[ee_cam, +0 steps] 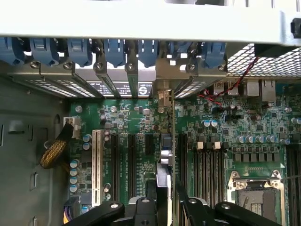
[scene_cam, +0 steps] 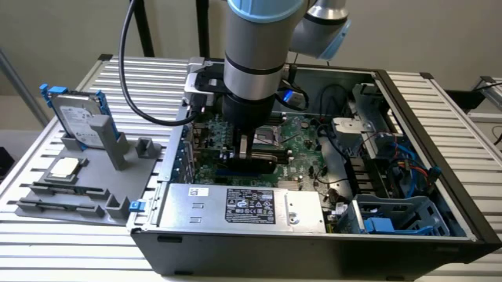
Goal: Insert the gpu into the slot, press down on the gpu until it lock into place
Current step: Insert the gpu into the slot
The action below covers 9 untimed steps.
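Note:
My gripper (scene_cam: 244,147) reaches down into the open computer case over the green motherboard (scene_cam: 302,138). The gpu (scene_cam: 263,157), a thin black card, stands on edge between the fingers. In the wrist view the gpu (ee_cam: 167,153) appears edge-on as a narrow line running toward the metal bracket at the case's rear wall. My gripper (ee_cam: 170,200) is shut on its top edge, one finger on each side. The blue slot (scene_cam: 239,174) lies directly under the card's lower edge. Whether the card is fully seated there cannot be told.
A silver power supply (scene_cam: 243,205) sits at the case's near side. Black memory slots (ee_cam: 207,165), a white slot (ee_cam: 96,165) and the CPU socket (ee_cam: 254,193) flank the card. A hard drive (scene_cam: 74,114) stands on a grey fixture (scene_cam: 86,176) at the exterior view's left.

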Available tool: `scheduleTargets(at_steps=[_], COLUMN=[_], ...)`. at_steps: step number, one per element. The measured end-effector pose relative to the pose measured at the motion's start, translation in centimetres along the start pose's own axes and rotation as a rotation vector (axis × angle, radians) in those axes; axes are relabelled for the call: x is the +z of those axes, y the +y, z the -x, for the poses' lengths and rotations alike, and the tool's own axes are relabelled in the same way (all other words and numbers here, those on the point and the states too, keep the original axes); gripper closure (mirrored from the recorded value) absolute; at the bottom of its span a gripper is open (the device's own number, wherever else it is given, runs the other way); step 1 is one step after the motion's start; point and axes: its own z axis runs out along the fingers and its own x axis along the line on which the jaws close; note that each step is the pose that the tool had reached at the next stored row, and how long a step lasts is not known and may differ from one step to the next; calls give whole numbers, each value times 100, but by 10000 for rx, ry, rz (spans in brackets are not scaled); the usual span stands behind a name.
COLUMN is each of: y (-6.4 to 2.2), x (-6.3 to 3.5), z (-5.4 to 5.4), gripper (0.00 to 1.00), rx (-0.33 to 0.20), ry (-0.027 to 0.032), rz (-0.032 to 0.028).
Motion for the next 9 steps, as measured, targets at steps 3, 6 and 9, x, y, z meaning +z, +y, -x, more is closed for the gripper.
scheduleTargets(at_steps=[3,6,9], y=[0,-1,-1], x=[3,12,23], z=[1,0,-1], gripper=[74,74,74], rx=[-4,-4,-3], ry=[3,1,3], rz=[2,1,2])
